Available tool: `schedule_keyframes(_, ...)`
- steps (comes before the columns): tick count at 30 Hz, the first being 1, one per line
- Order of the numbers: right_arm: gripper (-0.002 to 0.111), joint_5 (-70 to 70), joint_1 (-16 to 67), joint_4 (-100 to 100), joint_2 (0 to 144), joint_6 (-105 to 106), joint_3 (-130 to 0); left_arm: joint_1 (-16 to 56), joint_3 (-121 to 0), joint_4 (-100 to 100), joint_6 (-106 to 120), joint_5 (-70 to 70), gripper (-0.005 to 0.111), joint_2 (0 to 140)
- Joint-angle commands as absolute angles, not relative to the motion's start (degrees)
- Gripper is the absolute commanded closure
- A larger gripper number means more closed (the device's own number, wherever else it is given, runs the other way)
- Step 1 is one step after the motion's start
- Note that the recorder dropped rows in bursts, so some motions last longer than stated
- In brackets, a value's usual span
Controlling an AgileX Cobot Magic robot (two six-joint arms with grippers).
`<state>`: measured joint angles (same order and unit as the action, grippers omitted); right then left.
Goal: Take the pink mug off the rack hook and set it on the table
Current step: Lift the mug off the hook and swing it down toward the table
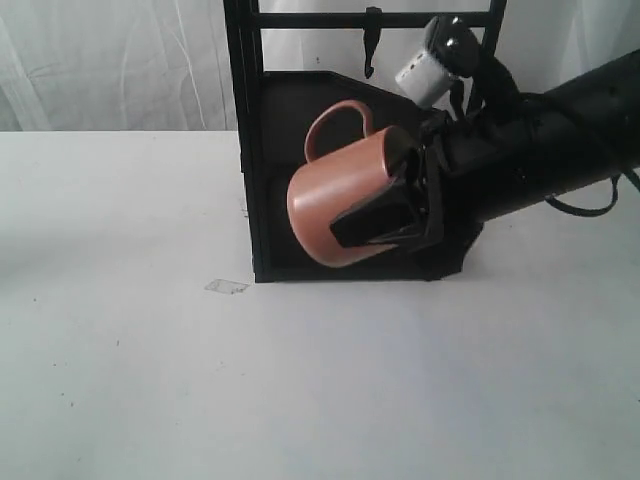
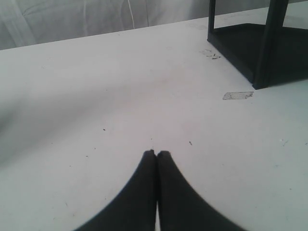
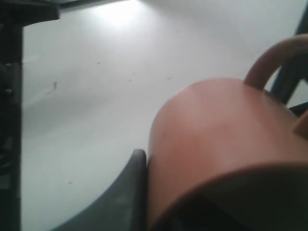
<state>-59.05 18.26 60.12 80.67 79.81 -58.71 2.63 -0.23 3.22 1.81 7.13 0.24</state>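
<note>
The pink mug (image 1: 335, 200) hangs in the air in front of the black rack (image 1: 250, 150), tilted on its side with its base toward the left and its loop handle up. My right gripper (image 1: 395, 200) is shut on its rim, one finger outside the wall and the other hidden inside. The wrist view shows the pink mug (image 3: 221, 139) pressed against that outer finger (image 3: 130, 192). The rack hook (image 1: 371, 40) on the top crossbar is empty, above and right of the handle. The mug is well above the table (image 1: 300, 380). My left gripper (image 2: 156, 153) is shut and empty over the table (image 2: 96, 96).
The rack's lower shelf and post (image 2: 267, 53) stand at the far right of the left wrist view. Two scraps of clear tape (image 2: 237, 96) lie on the white top near the rack's foot. The right arm (image 1: 560, 140) reaches in from the right.
</note>
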Motion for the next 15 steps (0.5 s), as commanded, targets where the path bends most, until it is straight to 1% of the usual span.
schedule_keyframes(1, 0.108, -66.93, 18.88, 55.78, 79.92, 73.86, -58.81, 2.37, 0.0, 3.12, 1.51, 7.35, 0.107, 0.0)
schedule_keyframes(4, 0.108, -67.04, 22.32, 43.87, 79.92, 64.84, -58.81, 2.37, 0.0, 3.12, 1.51, 7.35, 0.107, 0.0)
schedule_keyframes(6, 0.108, -65.62, 26.17, 35.32, 80.15, 59.11, -58.56, 2.37, 0.0, 3.12, 1.51, 7.35, 0.107, 0.0)
schedule_keyframes(11, 0.108, -59.36, 35.39, 24.68, 81.92, 50.56, -58.56, 2.37, 0.0, 3.12, 1.51, 7.35, 0.107, 0.0)
schedule_keyframes(15, 0.108, -56.15, 39.12, 15.13, 84.97, 41.94, -58.56, 2.37, 0.0, 3.12, 1.51, 7.35, 0.107, 0.0)
